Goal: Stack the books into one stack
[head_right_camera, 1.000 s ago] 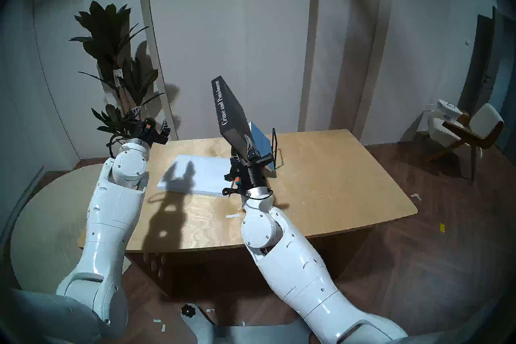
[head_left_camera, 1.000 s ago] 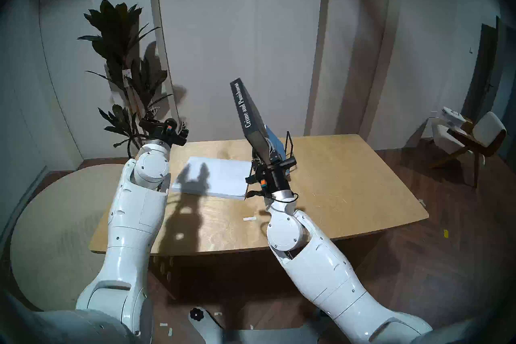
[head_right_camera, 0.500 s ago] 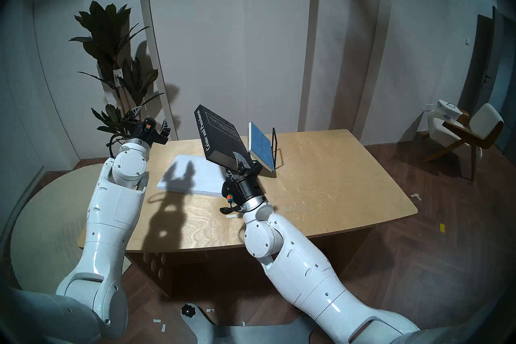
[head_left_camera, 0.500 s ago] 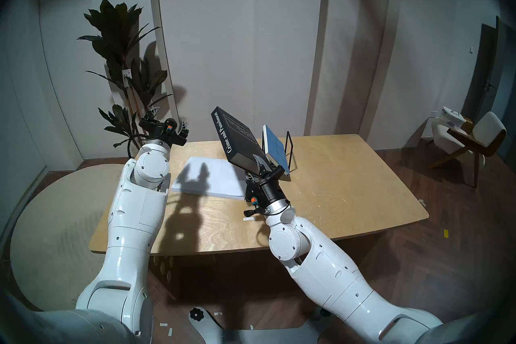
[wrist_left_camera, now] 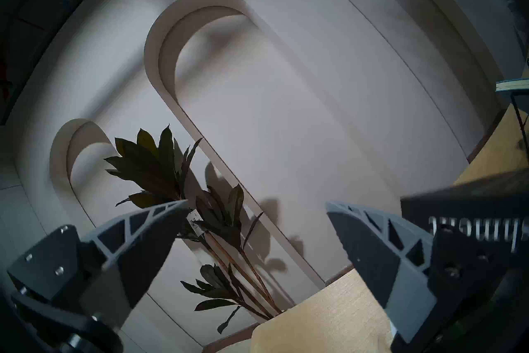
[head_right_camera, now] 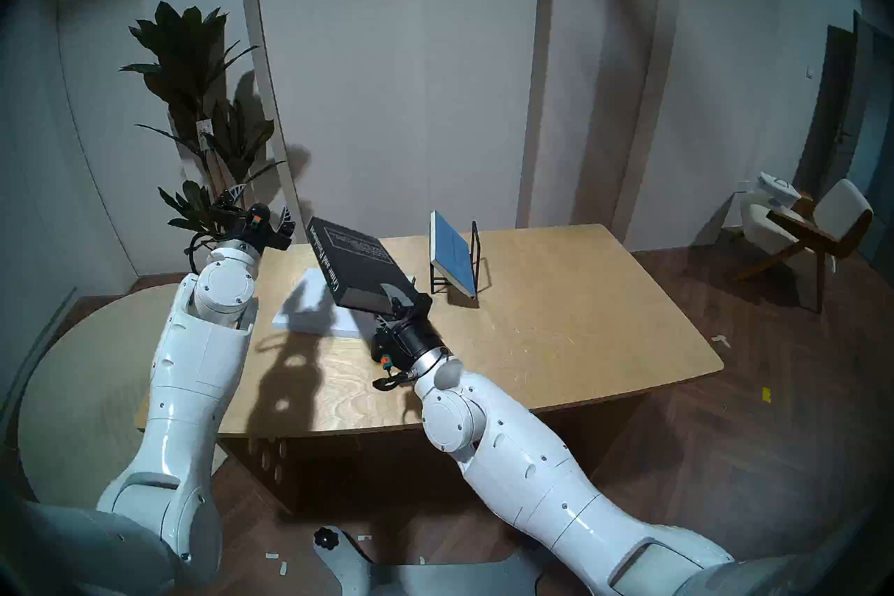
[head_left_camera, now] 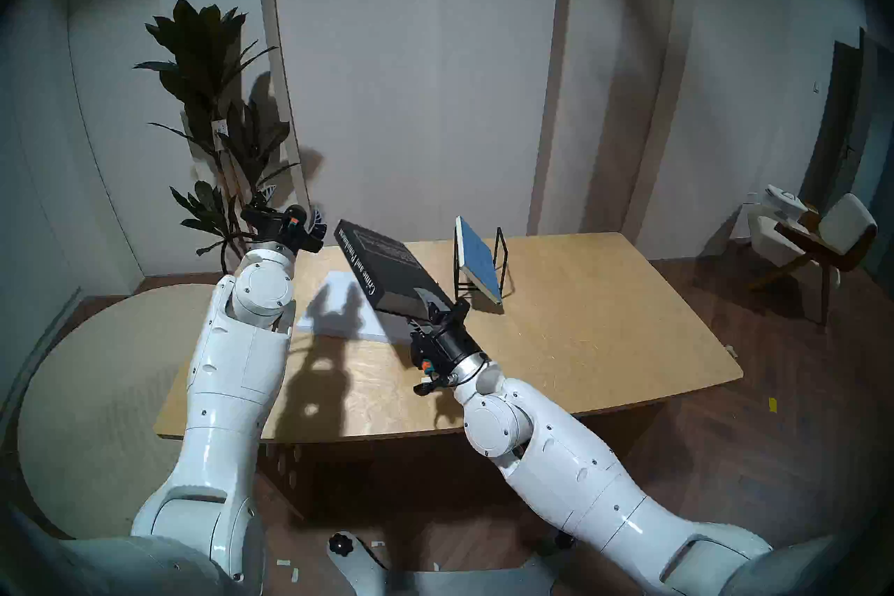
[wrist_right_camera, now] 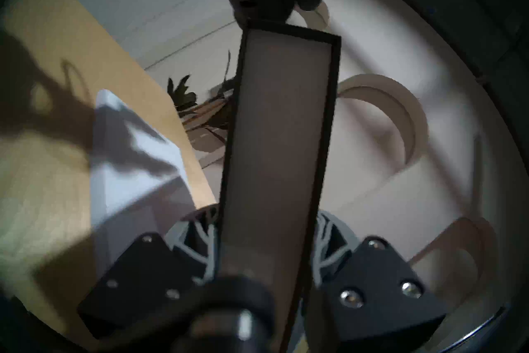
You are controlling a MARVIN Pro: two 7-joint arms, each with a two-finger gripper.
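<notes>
At the far left a potted plant (head_left_camera: 213, 116) stands behind the wooden table (head_left_camera: 580, 338). The left gripper (head_left_camera: 317, 232) hangs there spread wide and empty. The white softcover (head_left_camera: 338, 314) lies flat, partly hidden by the black "Crime and Punishment" book (head_left_camera: 387, 271), tilted over it and clenched by the right gripper (head_left_camera: 438, 309). To the right, the blue hardcover (head_left_camera: 479, 261) leans in the black wire rack (head_left_camera: 500, 261).

White arched walls (head_left_camera: 484, 72), wooden floor (head_left_camera: 798, 387), chair (head_left_camera: 822, 237).
</notes>
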